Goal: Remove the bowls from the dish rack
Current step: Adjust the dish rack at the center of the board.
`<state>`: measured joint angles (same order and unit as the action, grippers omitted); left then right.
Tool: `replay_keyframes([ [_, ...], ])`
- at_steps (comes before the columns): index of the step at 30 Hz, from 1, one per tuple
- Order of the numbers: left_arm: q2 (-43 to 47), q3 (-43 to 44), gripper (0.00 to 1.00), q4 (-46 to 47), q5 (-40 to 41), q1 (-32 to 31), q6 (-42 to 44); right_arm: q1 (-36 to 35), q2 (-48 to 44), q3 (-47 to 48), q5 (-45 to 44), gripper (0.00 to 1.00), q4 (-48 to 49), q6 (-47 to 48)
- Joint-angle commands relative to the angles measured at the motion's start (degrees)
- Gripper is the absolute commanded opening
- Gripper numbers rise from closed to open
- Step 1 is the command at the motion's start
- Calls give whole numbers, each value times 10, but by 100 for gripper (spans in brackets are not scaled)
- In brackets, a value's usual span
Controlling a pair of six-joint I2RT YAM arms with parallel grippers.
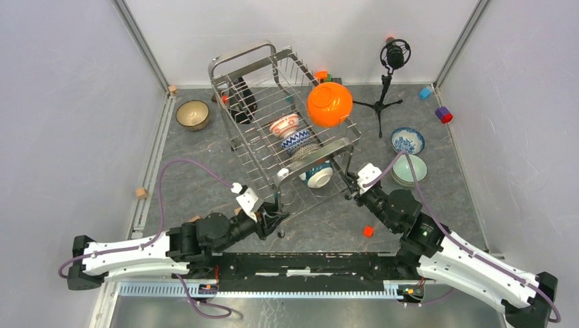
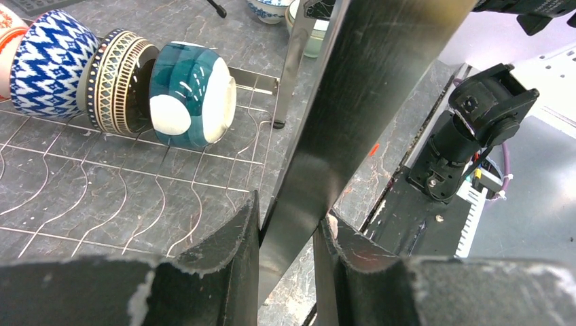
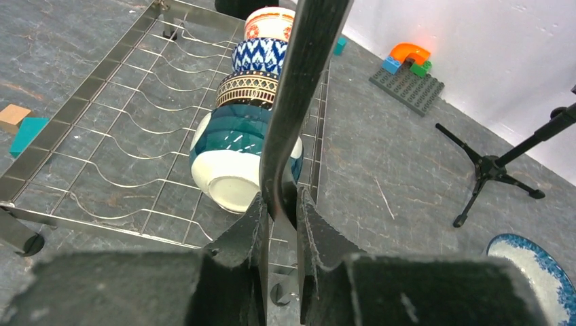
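left gripper [image 2: 289,221] is pinching the flat steel strip of the near end handle [image 2: 353,102] of the dish rack [image 1: 235,65], one jaw pressing on each narrow edge. right gripper [image 3: 280,204] is clamping the same handle's other upright, its jaws drawn almost together on the thin bar.

the rack is sitting mid-table, its long axis slanting from the near right toward the far left corner. four bowls are standing on edge in a row along the lower tier, straight beyond both grippers. the teal-and-white bowl [image 3: 238,153] is lying nearest, then the brown-gold bowl [image 3: 248,88], the blue zigzag bowl [image 3: 261,54] and the red-and-white bowl [image 3: 270,24]. the orange bowl [image 1: 330,104] is perching on the upper wires at the rack's right side. the right arm is judged nearer the teal-and-white bowl.

outside the rack, a brown bowl [image 1: 192,114] is lying near the far left corner, and a blue floral bowl [image 1: 407,140] and a pale green bowl [image 1: 410,169] by the right edge.

the table [image 1: 205,178] is showing a dark, matte, slate-like surface. white walls are enclosing it, and a microphone stand [image 1: 386,75] is crowding the far edge.
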<state>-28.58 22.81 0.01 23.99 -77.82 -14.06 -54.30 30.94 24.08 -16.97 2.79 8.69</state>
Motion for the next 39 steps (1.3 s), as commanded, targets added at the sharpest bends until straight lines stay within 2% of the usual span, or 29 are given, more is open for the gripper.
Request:
replay_keyframes([
  [1, -28, -11, 2, -2, 143, 17, -113, -9, -42, 29, 48, 0, -79, -100],
  [10, -83, -15, 2, 54, 151, 17, -107, -9, -104, 31, 40, 0, -120, -118],
  [22, -170, 20, 2, 65, 295, 24, -128, -9, -91, 4, 93, 0, -75, -169],
  [32, -104, -14, 2, -19, 422, 25, -211, -8, -57, -7, 151, 0, -10, -210],
  [37, -84, -22, 2, -19, 446, 28, -196, -16, -9, -20, 168, 0, 44, -227],
  [39, -85, -22, 7, -20, 450, 29, -192, -21, 11, -26, 168, 0, 69, -231],
])
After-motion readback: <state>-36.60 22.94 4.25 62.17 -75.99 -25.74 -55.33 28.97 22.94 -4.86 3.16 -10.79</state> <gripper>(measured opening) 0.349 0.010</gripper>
